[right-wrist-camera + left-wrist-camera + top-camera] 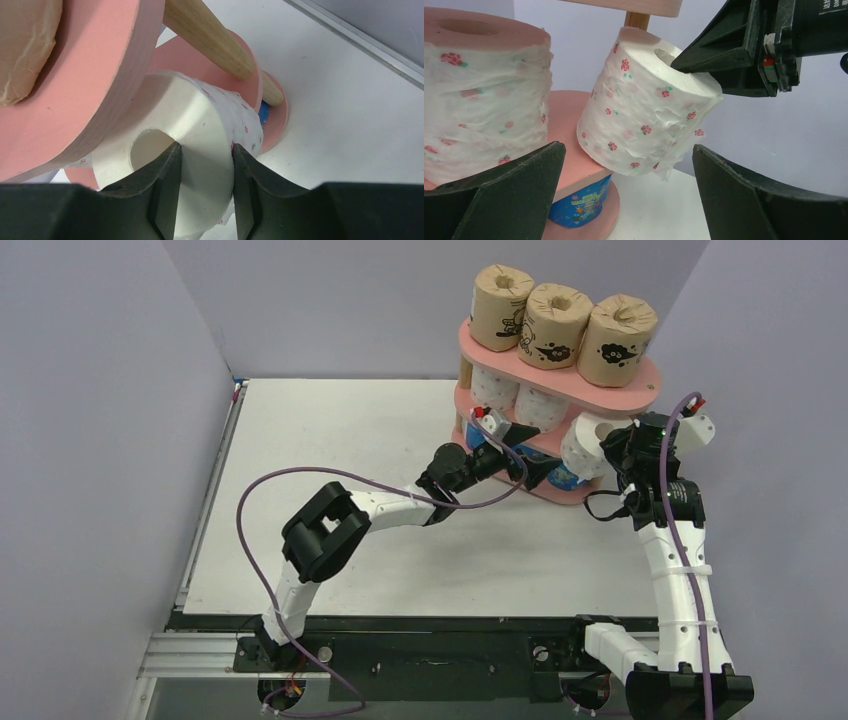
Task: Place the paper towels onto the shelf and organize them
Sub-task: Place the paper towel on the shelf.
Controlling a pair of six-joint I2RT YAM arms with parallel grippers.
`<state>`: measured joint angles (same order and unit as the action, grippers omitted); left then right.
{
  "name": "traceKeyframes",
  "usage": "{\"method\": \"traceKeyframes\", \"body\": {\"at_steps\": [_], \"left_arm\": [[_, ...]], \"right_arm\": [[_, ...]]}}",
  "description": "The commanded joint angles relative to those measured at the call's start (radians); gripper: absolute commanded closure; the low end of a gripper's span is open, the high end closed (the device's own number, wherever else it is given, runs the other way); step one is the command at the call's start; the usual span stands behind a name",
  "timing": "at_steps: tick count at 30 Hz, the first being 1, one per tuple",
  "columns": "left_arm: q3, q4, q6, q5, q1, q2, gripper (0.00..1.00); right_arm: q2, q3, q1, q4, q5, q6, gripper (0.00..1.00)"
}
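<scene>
The pink shelf stands at the back right with three brown paper towels on its top board. White pink-dotted rolls sit on the middle board. My right gripper is shut on the wall of another white dotted roll, one finger in its core hole and the other outside. That roll leans tilted at the right end of the middle board. My left gripper is open just in front of it, touching nothing. A blue roll stands on the bottom board.
A light wooden post runs between the boards close to the held roll. Another white dotted roll stands upright to the left of the tilted one. Grey walls close in the white table on three sides.
</scene>
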<state>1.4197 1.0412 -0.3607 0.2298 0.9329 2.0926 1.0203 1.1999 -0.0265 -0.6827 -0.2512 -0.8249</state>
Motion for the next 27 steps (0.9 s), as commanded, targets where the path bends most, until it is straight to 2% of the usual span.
{"method": "traceKeyframes", "body": {"at_steps": [1, 5, 20, 24, 27], "left_arm": [[0.086, -0.013, 0.005, 0.049, 0.01, 0.038, 0.0], [0.135, -0.053, 0.002, 0.065, 0.014, 0.069, 0.05], [0.254, -0.127, 0.015, 0.054, 0.034, 0.142, 0.1], [0.264, -0.13, 0.008, 0.032, 0.036, 0.153, 0.12], [0.274, -0.133, 0.0, 0.01, 0.037, 0.159, 0.13]], "right_arm": [[0.016, 0.035, -0.006, 0.09, 0.035, -0.031, 0.71], [0.022, 0.042, -0.006, 0.09, 0.052, -0.035, 0.71], [0.028, 0.054, -0.006, 0.089, 0.114, -0.046, 0.64], [0.025, 0.054, -0.007, 0.089, 0.121, -0.052, 0.61], [0.023, 0.058, -0.006, 0.088, 0.134, -0.056, 0.51]]}}
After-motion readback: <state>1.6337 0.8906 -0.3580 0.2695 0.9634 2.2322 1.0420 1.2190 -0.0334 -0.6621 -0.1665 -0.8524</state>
